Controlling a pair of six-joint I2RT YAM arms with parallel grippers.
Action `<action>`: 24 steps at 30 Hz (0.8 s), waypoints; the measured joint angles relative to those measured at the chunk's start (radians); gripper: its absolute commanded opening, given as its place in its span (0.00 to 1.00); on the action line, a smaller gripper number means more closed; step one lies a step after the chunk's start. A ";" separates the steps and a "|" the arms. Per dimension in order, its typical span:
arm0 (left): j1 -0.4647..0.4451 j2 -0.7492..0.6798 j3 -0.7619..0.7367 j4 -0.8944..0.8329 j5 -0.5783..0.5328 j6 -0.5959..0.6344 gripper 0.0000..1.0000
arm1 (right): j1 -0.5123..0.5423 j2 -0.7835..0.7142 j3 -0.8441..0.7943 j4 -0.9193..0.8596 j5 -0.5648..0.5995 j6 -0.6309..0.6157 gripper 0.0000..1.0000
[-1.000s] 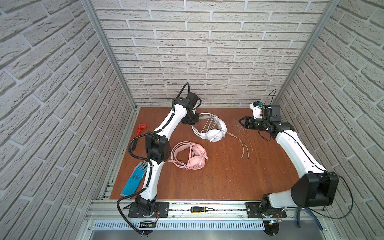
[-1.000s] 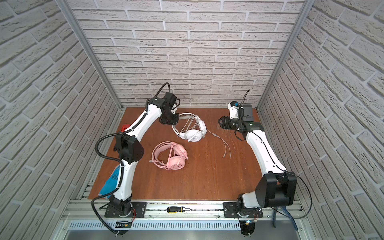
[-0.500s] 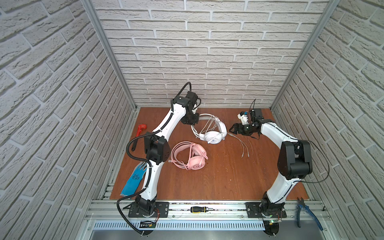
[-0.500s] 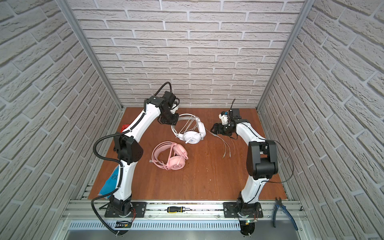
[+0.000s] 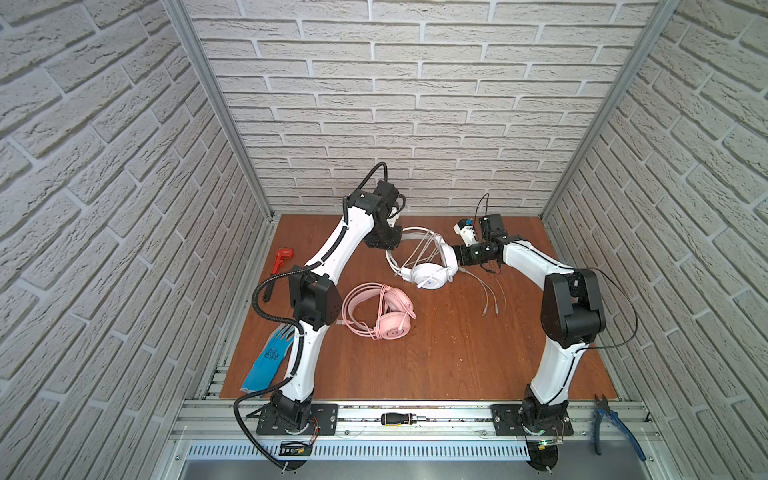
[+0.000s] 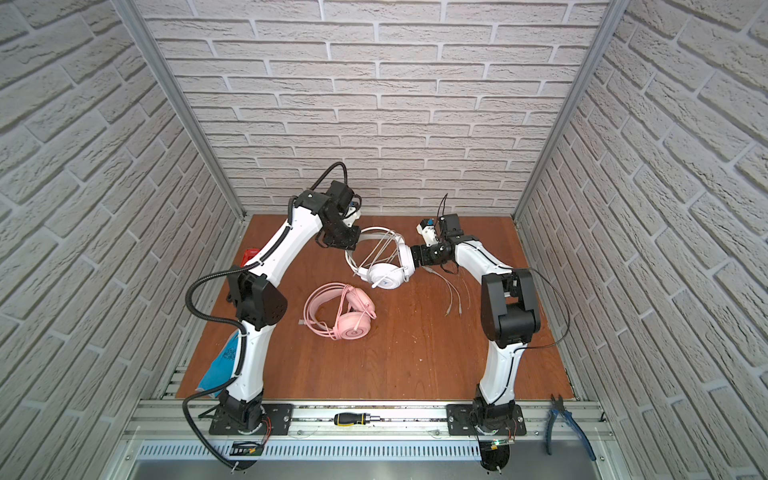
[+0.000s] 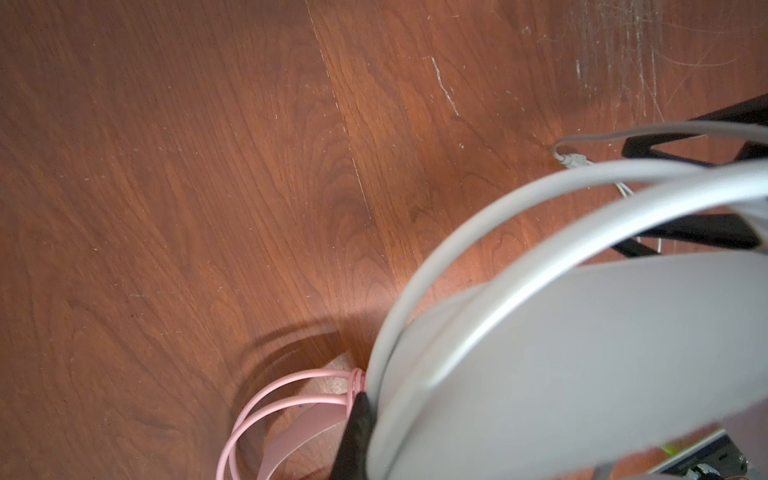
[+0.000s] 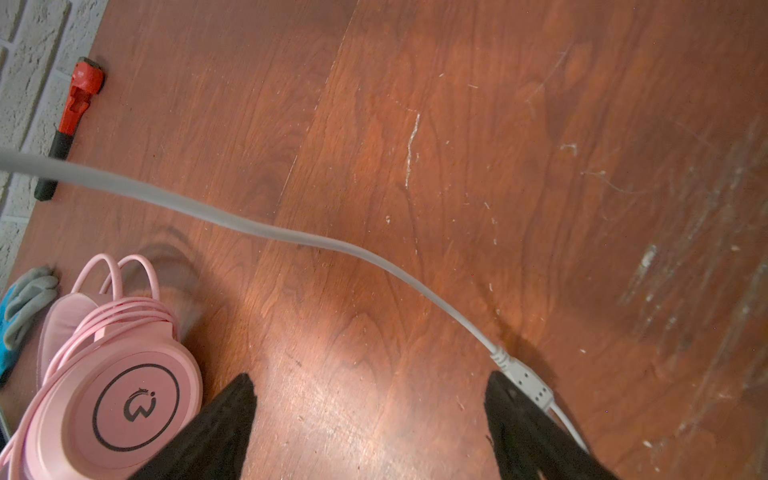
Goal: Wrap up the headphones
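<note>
The white headphones (image 5: 428,274) (image 6: 384,276) tilt up at the back of the table, cable strung across the headband. My left gripper (image 5: 390,245) (image 6: 351,245) is shut on that headband (image 7: 582,332); only one black finger (image 7: 357,436) shows beside it. My right gripper (image 5: 457,257) (image 6: 413,257) (image 8: 370,390) is open just right of the white earcup, nothing between its fingers. The white cable (image 8: 291,235) runs down to its splitter (image 8: 525,382) on the wood. The pink headphones (image 5: 390,324) (image 6: 353,324) (image 8: 124,407) lie flat nearer the front, cable wound round them.
The loose white cable ends (image 5: 490,299) trail right of centre. A red pipe wrench (image 5: 281,259) (image 8: 79,95) and a blue glove (image 5: 270,357) lie along the left edge. A screwdriver (image 5: 401,419) and pliers (image 5: 615,424) rest on the front rail.
My right arm has folded in and its gripper has moved left, up to the white earcup. The left gripper has risen slightly and the white headset has shifted a little; the pink headset has stayed put.
</note>
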 measured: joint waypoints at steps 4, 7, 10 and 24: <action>-0.002 0.000 0.007 -0.004 0.003 0.000 0.00 | 0.008 0.072 0.057 0.022 0.003 0.000 0.85; -0.005 0.000 0.014 -0.005 0.003 0.000 0.00 | 0.009 0.137 0.105 0.032 0.021 0.015 0.83; -0.012 0.000 0.015 -0.006 0.004 0.000 0.00 | 0.010 0.190 0.142 0.036 0.035 0.030 0.81; -0.018 -0.002 0.030 -0.023 0.014 0.000 0.00 | 0.012 0.289 0.257 -0.080 0.111 0.080 0.63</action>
